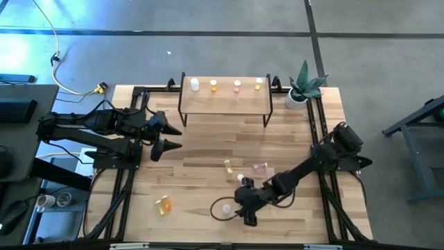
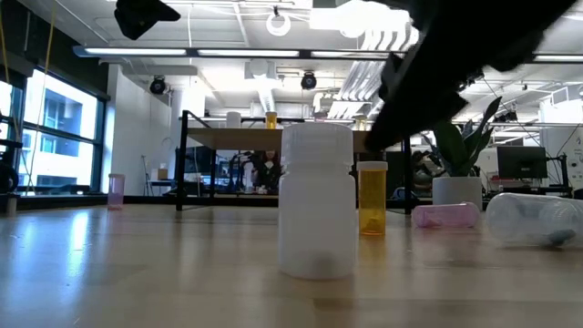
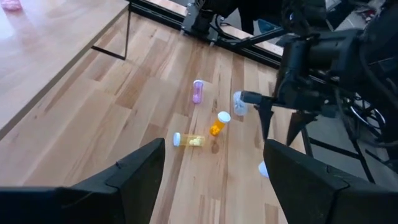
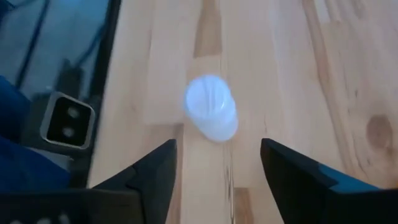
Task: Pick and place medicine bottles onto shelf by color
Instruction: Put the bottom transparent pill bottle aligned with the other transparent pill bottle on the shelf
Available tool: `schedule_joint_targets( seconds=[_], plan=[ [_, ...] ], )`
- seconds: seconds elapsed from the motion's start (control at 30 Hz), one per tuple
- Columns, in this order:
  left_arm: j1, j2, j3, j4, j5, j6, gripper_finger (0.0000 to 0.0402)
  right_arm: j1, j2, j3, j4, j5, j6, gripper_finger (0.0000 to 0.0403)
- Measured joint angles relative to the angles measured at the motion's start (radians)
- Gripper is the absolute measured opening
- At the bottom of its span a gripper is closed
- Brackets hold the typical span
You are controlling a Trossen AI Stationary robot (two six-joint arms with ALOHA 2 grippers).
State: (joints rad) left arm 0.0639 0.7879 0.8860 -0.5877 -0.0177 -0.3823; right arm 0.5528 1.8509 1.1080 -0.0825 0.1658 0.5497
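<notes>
Wood surface point(image 1: 208, 153) before you: your right end effector point(image 4: 217, 163) hangs released over an upright white bottle point(image 4: 211, 115), seemingly not touching it; left end effector point(image 1: 173, 137) released, near the shelf point(image 1: 225, 103).

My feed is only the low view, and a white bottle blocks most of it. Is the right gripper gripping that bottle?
Observer: No. The right gripper is open above the white bottle. The bottle stands upright on the table, and neither finger touches it.
Operator: How many bottles are on the shelf?
Observer: Four medicine bottles stand in a row along the far edge of the shelf: white, orange, pink, yellow.
Operator: And the left arm?
Observer: The left gripper is open and empty over the table's left side, in front of the shelf.
</notes>
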Motion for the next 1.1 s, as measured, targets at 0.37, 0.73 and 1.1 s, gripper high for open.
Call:
schedule_joint_targets(
  seconds=[0.37, 0.73, 1.1],
  plan=[
    [0.0, 0.0, 0.0, 0.0, 0.011, 0.0, 0.0262, 0.025, 0.111, 0.0, 0.117, 0.047, -0.025, 0.0229],
    [0.0, 0.0, 0.0, 0.001, 0.011, 0.0, 0.0264, 0.029, 0.149, 0.002, 0.206, 0.112, -0.016, 0.0229],
    [0.0, 0.0, 0.0, 0.001, 0.011, 0.0, 0.0262, 0.036, 0.192, 0.001, 0.286, 0.158, -0.008, 0.0229]
  ],
)
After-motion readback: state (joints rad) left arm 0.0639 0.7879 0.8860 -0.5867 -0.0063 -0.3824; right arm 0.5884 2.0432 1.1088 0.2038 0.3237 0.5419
